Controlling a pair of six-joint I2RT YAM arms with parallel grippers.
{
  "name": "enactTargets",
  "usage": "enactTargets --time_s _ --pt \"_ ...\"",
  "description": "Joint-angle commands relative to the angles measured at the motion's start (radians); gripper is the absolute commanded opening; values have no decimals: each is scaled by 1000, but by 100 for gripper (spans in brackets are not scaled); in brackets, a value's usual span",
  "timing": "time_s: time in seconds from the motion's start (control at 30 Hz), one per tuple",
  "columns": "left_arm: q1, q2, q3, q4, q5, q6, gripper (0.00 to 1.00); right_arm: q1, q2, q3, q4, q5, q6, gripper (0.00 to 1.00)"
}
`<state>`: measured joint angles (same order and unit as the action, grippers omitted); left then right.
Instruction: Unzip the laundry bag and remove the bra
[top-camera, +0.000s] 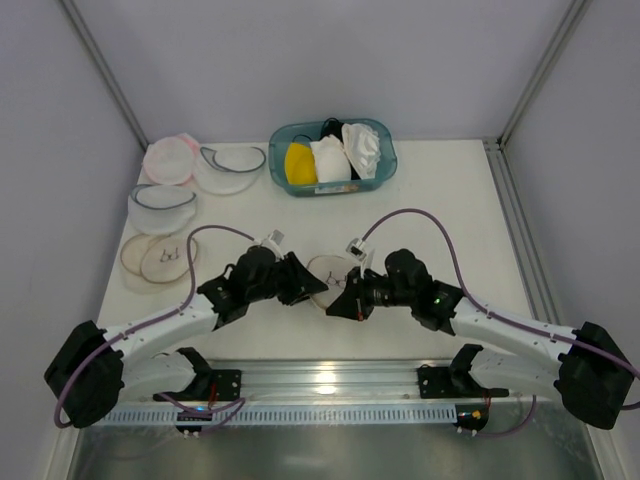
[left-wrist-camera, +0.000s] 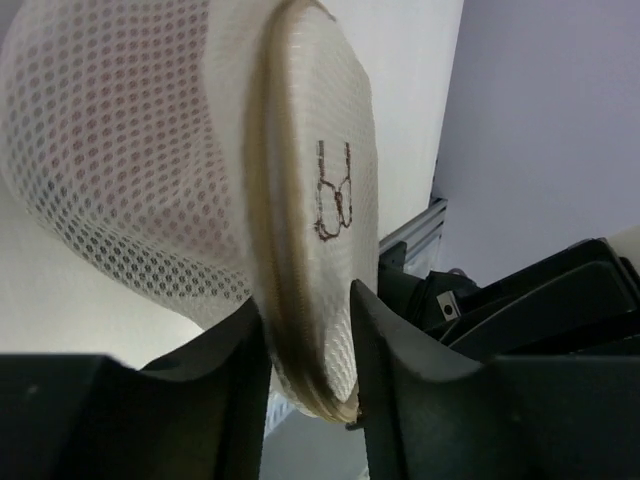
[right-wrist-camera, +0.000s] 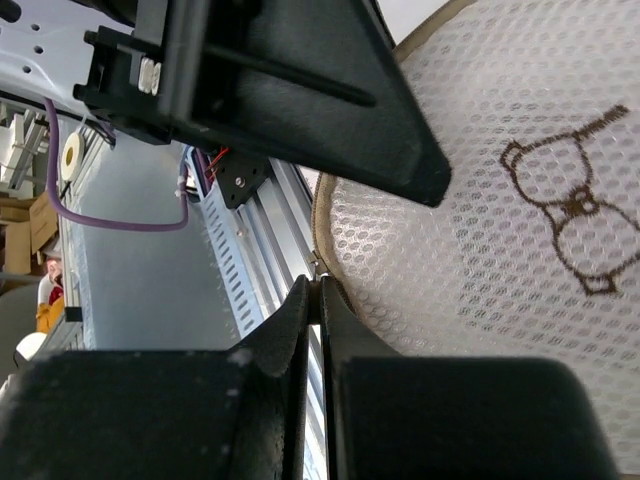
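Both arms meet low over the white surface. Between them they hold the round, drum-shaped laundry bag of translucent white mesh with a tan rim.

Your left jaws are closing across that rim. One finger is on the round face that carries the small dark bra drawing, and the other is on the mesh side wall. Your right jaws are pressed together and seem to nip a small metal tab on the rim at their tips. I judge this to be the zip pull, though it is too small to be sure. A faint pink shade behind the mesh, above the left jaws, is probably the dusty-pink bra, inside the bag.

The step in hand looks like the unzipping. Let the left jaws anchor the rim firmly while the right jaws draw the tab along the rim's curve, away from the left jaws. A straight tug would likely drag the soft bag or slip off the tab.

Well beyond both jaws sits a teal plastic basket holding yellow and white bras. Far out to the left of the left jaws lie other mesh rounds: one pink mesh round, two white mesh rounds with dark blue rims and one flat tan-rimmed round. Pale grey walls and metal frame posts close the space in.
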<state>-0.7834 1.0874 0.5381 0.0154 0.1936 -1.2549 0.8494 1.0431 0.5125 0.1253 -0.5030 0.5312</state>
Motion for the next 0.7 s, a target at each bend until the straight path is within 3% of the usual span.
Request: enactTargets --time_s 0.0,0.03,0.1,0.2,0.3,0.53,0.67 --pt "-4 48 45 110 26 5 33 8 -6 37 34 1 -11 4" --pt "-5 66 45 112 23 8 16 10 -15 38 16 6 -14 4" --pt "-5 75 48 100 -8 12 0 11 -26 35 -13 17 -20 4" --pt "-4 78 54 71 -58 32 0 19 -38 49 -64 26 -42 4" --pt "13 83 62 44 -71 55 0 43 -5 90 -281 73 -92 4" --pt "78 89 63 44 -46 84 0 76 48 55 -430 175 -74 4" --pt "101 104 80 29 -10 114 0 76 51 72 -539 378 -43 4"
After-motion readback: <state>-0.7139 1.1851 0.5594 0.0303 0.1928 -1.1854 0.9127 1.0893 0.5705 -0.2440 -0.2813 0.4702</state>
